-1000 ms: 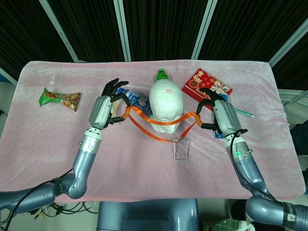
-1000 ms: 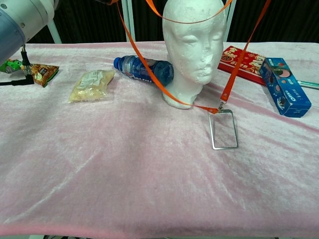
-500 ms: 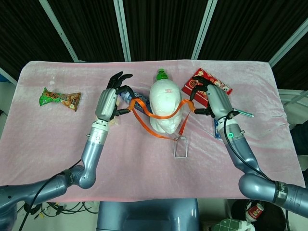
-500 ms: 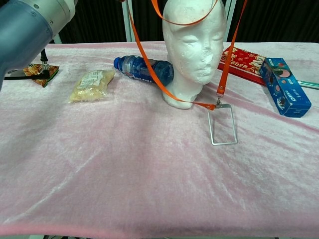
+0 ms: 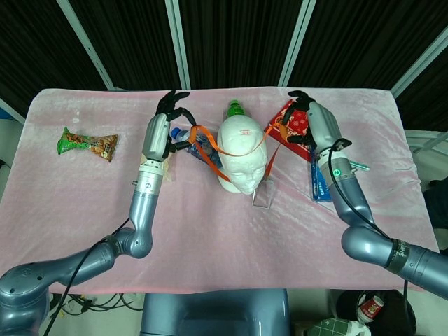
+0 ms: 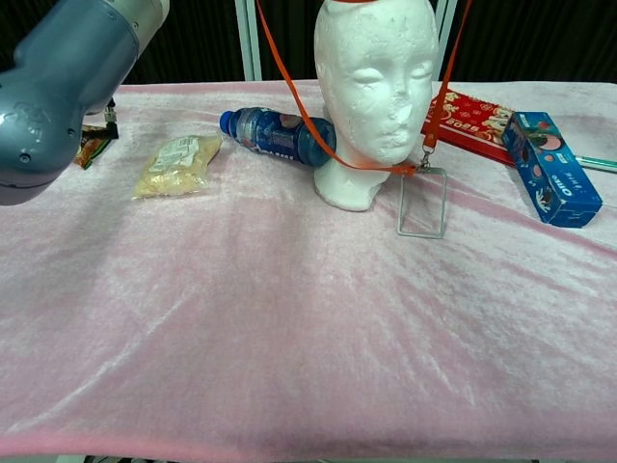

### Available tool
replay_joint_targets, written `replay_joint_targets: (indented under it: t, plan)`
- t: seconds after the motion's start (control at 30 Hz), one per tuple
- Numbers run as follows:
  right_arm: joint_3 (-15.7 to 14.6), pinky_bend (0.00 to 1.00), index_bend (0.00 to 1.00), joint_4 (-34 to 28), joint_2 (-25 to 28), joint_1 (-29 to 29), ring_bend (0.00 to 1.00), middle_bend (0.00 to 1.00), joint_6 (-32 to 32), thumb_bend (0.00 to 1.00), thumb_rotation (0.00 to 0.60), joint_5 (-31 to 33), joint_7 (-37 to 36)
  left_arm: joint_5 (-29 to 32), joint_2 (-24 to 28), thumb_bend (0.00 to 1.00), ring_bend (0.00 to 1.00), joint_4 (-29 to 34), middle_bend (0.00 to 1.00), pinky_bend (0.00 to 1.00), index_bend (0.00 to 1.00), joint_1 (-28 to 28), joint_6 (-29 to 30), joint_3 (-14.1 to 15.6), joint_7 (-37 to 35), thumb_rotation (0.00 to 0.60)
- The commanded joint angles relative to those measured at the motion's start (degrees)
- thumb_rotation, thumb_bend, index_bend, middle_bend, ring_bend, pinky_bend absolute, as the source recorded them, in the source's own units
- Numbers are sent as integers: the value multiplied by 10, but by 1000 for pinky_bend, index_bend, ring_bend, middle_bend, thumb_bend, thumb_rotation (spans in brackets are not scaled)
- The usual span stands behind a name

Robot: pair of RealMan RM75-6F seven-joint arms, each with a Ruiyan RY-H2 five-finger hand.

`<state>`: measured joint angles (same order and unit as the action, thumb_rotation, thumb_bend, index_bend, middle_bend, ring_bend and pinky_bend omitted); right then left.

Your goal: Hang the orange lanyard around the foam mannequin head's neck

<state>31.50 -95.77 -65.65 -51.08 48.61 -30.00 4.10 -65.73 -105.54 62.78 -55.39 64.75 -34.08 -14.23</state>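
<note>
The white foam mannequin head (image 5: 241, 155) (image 6: 374, 92) stands upright mid-table, face toward me. The orange lanyard (image 5: 238, 151) (image 6: 299, 106) is stretched over its crown; both straps run down beside the face and meet at a clip below the chin. A clear badge holder (image 5: 264, 194) (image 6: 422, 203) hangs from that clip, tilted off the cloth. My left hand (image 5: 166, 123) holds the strap left of the head. My right hand (image 5: 310, 122) holds the strap to the right. In the chest view only the left forearm (image 6: 67, 87) shows.
A blue water bottle (image 6: 275, 136) lies behind the head on the left, a green-capped bottle (image 5: 235, 109) behind it. A pale snack bag (image 6: 178, 162), a green snack pack (image 5: 87, 144), a red booklet (image 6: 477, 121) and a blue biscuit box (image 6: 551, 166) lie on the pink cloth (image 6: 289, 318).
Both hands moved up and toward the back of the table, carrying the loop from the forehead to the crown. The badge holder lifted off the cloth and swung toward the neck.
</note>
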Motion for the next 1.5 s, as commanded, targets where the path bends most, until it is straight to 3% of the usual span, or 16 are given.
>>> replay_joint_targets:
  t: [0.03, 0.23, 0.4, 0.67, 1.13, 1.3, 1.4, 1.5]
  plan:
    - [-1, 173, 798, 17, -3, -4, 174, 169, -5, 515, 600, 3, -9, 5, -9, 429, 0, -26, 159, 0, 609, -10, 1, -5, -8, 600]
    - [-11, 173, 798, 50, -13, -16, 174, 168, -19, 515, 600, -1, -10, 14, -29, 427, 0, -86, 159, 0, 602, -25, -16, 2, -17, 600]
    - [-18, 173, 798, 89, -27, -39, 174, 169, -31, 515, 600, 2, 1, -4, -55, 428, 0, -149, 159, 0, 603, -38, -4, 17, -38, 600]
    - [-18, 173, 798, 142, -52, -72, 176, 169, -40, 518, 600, 27, 9, -6, -88, 431, 0, -238, 159, 0, 603, -55, 8, 17, -65, 600]
    - [-51, 173, 797, 245, -104, -103, 176, 169, -68, 517, 600, 57, 30, 23, -135, 425, 0, -385, 157, 0, 582, -72, -60, 18, -104, 600]
    - [-64, 173, 792, 275, -126, -110, 176, 168, -80, 493, 600, 51, 34, 26, -149, 321, 0, -421, 132, 0, 493, -75, -98, 27, -117, 600]
    - [-71, 170, 659, 282, -133, -111, 167, 153, -92, 372, 600, 45, 36, 23, -153, 209, 0, -432, 88, 0, 390, -76, -117, 37, -115, 600]
    - [-77, 163, 408, 280, -132, -112, 139, 109, -112, 243, 600, 38, 35, 28, -151, 128, 0, -428, 43, 0, 315, -78, -137, 36, -119, 600]
